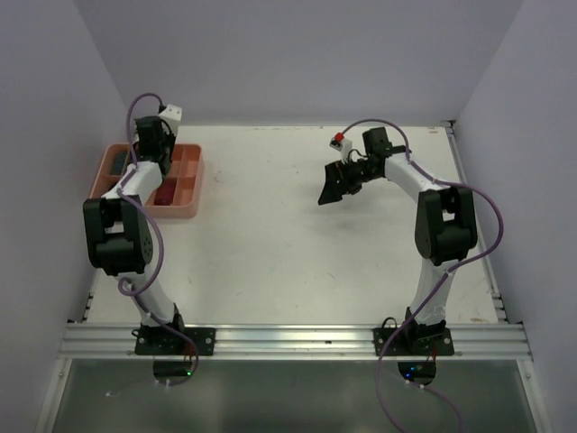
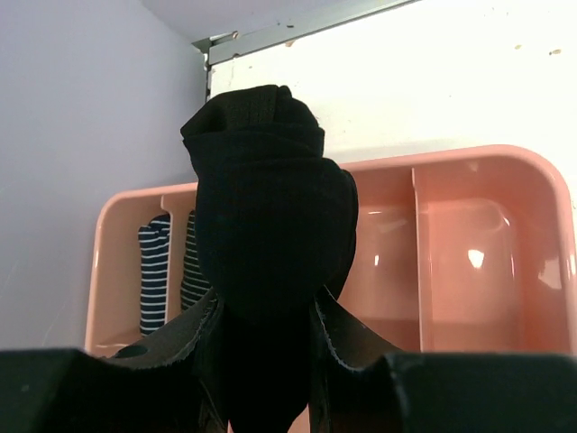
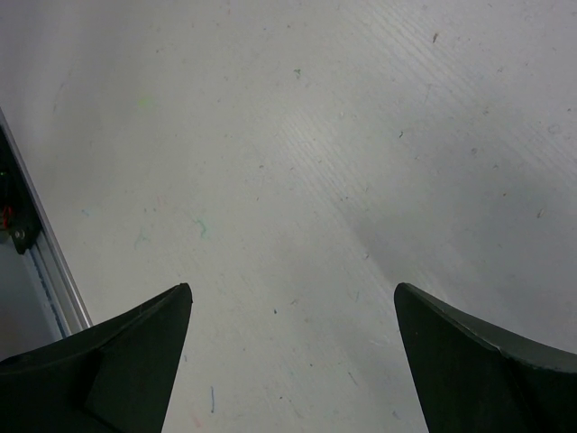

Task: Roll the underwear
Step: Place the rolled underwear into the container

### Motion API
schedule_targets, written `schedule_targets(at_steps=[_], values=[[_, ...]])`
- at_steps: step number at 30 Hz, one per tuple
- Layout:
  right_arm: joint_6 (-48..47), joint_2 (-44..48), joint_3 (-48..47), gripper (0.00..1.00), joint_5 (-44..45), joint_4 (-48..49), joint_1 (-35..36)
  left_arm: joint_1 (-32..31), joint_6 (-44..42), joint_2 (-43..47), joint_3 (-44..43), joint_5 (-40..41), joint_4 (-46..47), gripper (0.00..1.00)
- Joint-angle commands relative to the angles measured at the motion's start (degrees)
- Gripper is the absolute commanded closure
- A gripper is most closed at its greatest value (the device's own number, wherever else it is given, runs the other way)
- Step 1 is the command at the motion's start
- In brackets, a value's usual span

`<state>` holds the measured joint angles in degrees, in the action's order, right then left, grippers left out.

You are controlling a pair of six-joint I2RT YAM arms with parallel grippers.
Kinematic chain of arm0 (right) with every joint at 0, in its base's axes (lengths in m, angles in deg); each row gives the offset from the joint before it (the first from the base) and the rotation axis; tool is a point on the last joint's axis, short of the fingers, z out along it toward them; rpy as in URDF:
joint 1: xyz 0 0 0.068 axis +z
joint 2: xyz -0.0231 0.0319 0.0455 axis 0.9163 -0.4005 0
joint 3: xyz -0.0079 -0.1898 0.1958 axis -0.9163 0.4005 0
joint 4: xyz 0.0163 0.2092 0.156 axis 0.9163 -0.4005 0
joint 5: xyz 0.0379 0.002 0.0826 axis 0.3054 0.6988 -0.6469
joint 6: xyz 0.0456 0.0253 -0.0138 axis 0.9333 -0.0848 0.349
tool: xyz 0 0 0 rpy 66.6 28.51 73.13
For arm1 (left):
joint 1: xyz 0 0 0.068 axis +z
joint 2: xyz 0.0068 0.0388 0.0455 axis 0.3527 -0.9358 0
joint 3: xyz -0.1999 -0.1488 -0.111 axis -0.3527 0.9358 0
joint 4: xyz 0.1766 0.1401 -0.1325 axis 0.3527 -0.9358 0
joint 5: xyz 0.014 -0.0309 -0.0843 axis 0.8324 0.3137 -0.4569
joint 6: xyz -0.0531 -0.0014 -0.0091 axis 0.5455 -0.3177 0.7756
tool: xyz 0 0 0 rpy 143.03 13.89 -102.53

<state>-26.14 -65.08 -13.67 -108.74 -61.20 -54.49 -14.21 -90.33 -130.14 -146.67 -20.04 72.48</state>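
Note:
My left gripper [image 2: 266, 311] is shut on a rolled black underwear [image 2: 270, 207] and holds it upright over the salmon-pink tray [image 2: 469, 159]. The roll hides the tray's middle compartments. Dark-and-white striped underwear [image 2: 154, 271] stands in the narrow compartments at the tray's left end. From above, the left gripper [image 1: 153, 152] hangs over the tray [image 1: 191, 206] at the table's far left. My right gripper [image 1: 335, 186] hovers over the bare table at centre right. In its wrist view the right gripper [image 3: 293, 290] is open with nothing between its fingers.
The tray's two right compartments [image 2: 491, 271] show only pink floor. A wall [image 2: 81, 135] rises just left of the tray, and a metal rail [image 2: 297, 27] runs along the table's far edge. The white table top [image 1: 270, 262] spreads between the two arms.

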Motion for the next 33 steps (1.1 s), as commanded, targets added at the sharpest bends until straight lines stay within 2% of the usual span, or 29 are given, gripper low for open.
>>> schedule_targets(at_steps=[1, 6, 12, 21, 33], values=[[-0.4, 1.5, -0.3, 0.01, -1.0, 0.8, -0.7, -0.6, -2.3, -2.4, 0.9, 4.9, 8.4, 1.00], [-0.2, 1.0, -0.3, 0.01, -1.7, 0.3, -1.0, -0.9, -3.9, -4.2, 3.3, 6.0, 11.0, 1.00], [0.2, -0.1, -0.5, 0.01, -2.9, -0.1, -1.5, -0.9, -3.1, -5.8, 4.5, 1.9, 8.5, 1.00], [0.4, -0.3, 0.2, 0.01, -3.2, -0.3, -2.1, -0.6, -0.4, -10.2, 1.1, -7.5, 3.6, 1.00], [0.6, -2.2, -0.2, 0.01, -3.7, -1.1, -2.5, 0.1, 5.5, -14.9, -3.1, -11.9, -4.3, 1.00]])
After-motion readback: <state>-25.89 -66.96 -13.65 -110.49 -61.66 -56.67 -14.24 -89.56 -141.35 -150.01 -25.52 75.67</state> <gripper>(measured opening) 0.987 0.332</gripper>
